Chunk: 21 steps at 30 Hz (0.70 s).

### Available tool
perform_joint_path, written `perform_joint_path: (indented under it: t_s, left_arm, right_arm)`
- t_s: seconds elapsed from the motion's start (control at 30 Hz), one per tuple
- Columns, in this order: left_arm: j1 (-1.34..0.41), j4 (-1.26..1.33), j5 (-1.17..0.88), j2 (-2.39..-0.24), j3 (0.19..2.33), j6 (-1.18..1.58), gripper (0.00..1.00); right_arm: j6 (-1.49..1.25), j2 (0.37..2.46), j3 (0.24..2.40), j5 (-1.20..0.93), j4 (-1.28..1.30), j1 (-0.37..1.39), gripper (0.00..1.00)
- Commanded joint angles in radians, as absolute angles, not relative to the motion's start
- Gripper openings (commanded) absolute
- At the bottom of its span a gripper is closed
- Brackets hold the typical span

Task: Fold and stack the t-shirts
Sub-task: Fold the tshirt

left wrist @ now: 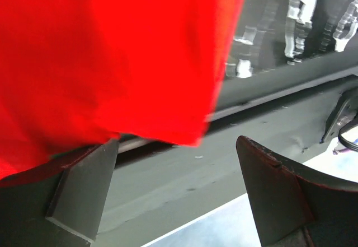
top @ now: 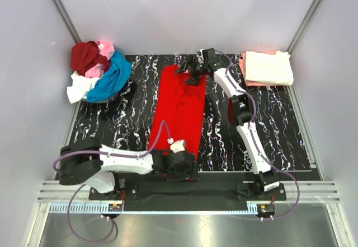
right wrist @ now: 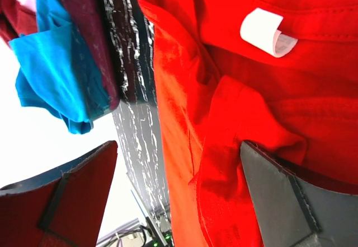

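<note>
Left of the long bright red soft-cloth t-shirt (top: 180, 104) lies a loose heap of dark red, pink, blue and white shirts (top: 96, 70). The red shirt itself lies flat as a narrow strip. At its near hem the left gripper (left wrist: 178, 146) stands apart, with the cloth lying beyond its fingers. At its collar end the right gripper (right wrist: 179, 146) gapes too. Each should pinch every layer near an edge before lifting, to keep the strip taut. Right of the shirt sits the folded cream-and-salmon stack (top: 267, 68).

The left gripper (top: 184, 168) partly hides the near hem of the flat bright red cloth t-shirt (top: 180, 110), blurred in the left wrist view
</note>
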<state>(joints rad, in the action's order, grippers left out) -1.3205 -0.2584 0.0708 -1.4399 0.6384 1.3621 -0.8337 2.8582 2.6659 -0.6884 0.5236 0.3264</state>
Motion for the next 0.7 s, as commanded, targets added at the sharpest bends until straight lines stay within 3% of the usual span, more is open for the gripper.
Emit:
perform_joint_path:
  t_s: [0.0, 0.23, 0.57, 0.67]
  left_arm:
    - [-1.399, -0.360, 0.110, -1.465, 0.768, 1.385, 0.92]
    - [-1.402, -0.598, 0.242, -1.295, 0.894, 1.364, 0.94]
    - [-1.402, -0.906, 0.359, -1.070, 1.025, 1.351, 0.98]
    - [-1.394, -0.992, 0.432, -0.965, 1.020, 1.359, 0.98]
  right_arm:
    - [-0.808, 2.948, 2.701, -0.658, 0.480, 0.313, 1.00]
    - [-0.750, 2.804, 2.640, -0.807, 0.328, 0.313, 1.00]
    - [-0.471, 2.488, 2.599, -0.589, 0.673, 0.295, 1.00]
    - [-0.407, 2.290, 2.450, -0.511, 0.692, 0.295, 1.00]
